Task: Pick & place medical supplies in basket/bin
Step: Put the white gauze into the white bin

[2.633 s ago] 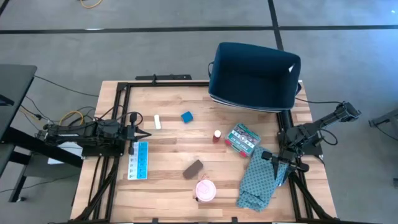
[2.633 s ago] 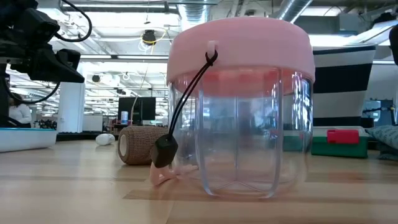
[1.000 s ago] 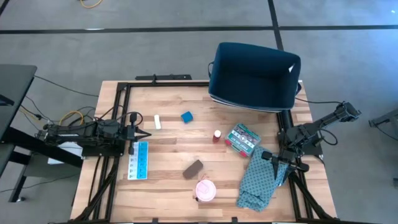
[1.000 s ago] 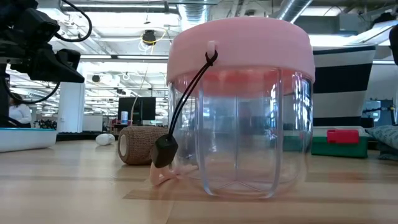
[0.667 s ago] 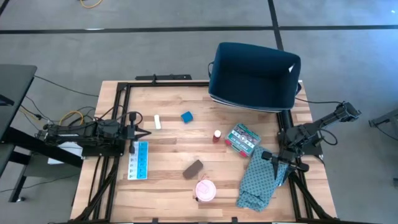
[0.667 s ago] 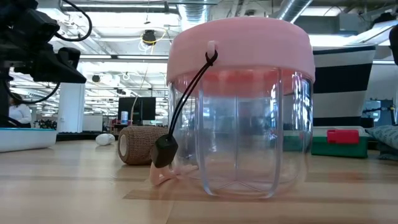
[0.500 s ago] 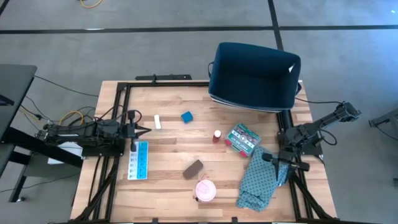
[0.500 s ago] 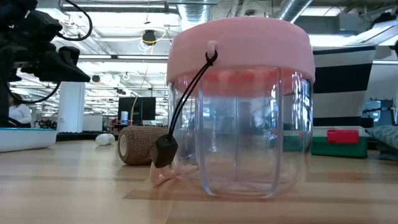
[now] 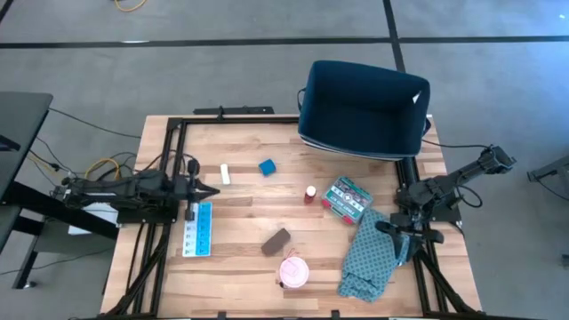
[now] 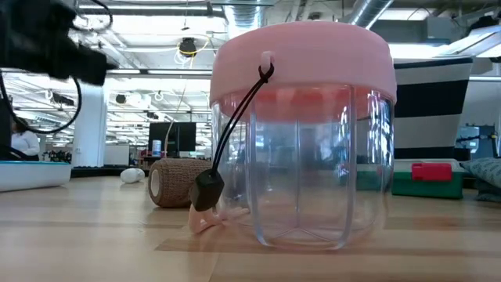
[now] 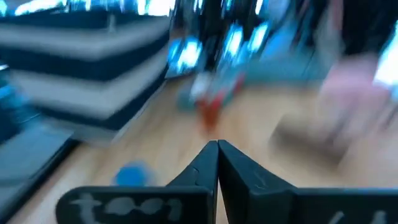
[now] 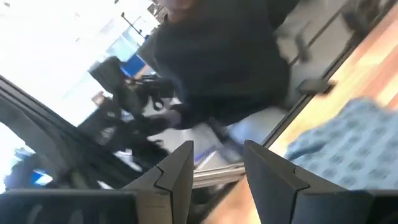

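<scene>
A grey floor crossed by dark lines (seen from above) surrounds the wooden table.

table: light wooden slatted top in a black frame
far edge: dark navy soft-sided tub
middle: blue cube, small red bottle, green-red patterned box
near edge: pink-lidded clear jar, teal patterned cloth

Left wrist view smeared throughout: small red bottle, blue cube and basket reduced to soft blobs. Low view mostly blocked by the pink-lidded clear jar; green-red box partly hidden behind it, teal cloth cut by the edge. Dark blurred arm cropped at the corner. Right wrist view too blurred for detail beyond the cloth.
</scene>
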Controlling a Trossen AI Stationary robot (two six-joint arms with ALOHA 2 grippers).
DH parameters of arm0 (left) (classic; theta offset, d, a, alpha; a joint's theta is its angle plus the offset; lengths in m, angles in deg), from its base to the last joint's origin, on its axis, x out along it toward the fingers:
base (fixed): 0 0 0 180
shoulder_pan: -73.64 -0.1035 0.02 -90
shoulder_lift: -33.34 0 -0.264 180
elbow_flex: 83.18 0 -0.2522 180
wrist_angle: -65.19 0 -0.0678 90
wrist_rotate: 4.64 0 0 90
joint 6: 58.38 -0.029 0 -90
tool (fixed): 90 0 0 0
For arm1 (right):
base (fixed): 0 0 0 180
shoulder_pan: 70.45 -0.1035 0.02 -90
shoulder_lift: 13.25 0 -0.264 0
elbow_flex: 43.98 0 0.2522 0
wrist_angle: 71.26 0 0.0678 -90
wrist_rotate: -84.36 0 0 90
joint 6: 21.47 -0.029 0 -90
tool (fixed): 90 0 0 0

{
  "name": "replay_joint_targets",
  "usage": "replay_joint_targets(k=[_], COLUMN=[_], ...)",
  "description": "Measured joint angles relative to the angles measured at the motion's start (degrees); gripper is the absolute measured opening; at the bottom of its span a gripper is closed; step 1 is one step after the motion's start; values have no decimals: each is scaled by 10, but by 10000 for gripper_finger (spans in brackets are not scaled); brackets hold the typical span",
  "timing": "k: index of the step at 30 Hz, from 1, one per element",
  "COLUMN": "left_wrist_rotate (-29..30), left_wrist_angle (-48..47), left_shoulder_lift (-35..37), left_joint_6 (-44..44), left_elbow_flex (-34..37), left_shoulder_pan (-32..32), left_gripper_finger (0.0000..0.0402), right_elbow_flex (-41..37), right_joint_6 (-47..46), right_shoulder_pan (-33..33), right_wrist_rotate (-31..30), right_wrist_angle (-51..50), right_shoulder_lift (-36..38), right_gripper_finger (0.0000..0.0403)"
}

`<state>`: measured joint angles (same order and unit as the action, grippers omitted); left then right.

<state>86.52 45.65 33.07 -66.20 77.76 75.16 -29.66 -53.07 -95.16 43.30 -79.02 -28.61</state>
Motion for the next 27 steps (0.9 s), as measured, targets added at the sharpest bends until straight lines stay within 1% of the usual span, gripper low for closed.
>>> replay_joint_targets(k=[2,3,5,7,9,11,14,16,18,19,24,27], left_wrist_rotate=[-24,-32,-36,-39,-45,-45,-45,-64,-85,-86,-70,-23], left_wrist_angle=[99,132,185,228,257,274,275,271,256,246,241,241], left_shoulder_lift=[0,0,0,0,0,0,0,0,-2,-2,-2,-2], left_joint_6=[25,33,41,79,133,172,203,219,219,215,219,212], left_elbow_flex=[18,21,21,21,21,21,21,21,21,21,21,21], left_shoulder_pan=[0,0,0,0,0,0,0,0,0,0,0,0], left_gripper_finger=[0,0,0,0,0,0,0,0,0,0,0,0], right_elbow_flex=[0,0,0,0,0,0,0,0,0,1,1,1], right_joint_6=[80,136,264,397,463,492,494,479,481,481,493,519], right_shoulder_pan=[1,1,1,1,1,1,1,-1,-4,-6,-6,-3], right_wrist_rotate=[-24,-44,-93,-142,-162,-161,-161,-161,-160,-160,-161,-174], right_wrist_angle=[0,4,17,33,58,87,137,143,142,142,152,156], right_shoulder_lift=[0,0,0,0,0,0,0,0,0,0,0,0], right_gripper_finger=[135,136,137,136,135,135,135,137,137,137,134,134])
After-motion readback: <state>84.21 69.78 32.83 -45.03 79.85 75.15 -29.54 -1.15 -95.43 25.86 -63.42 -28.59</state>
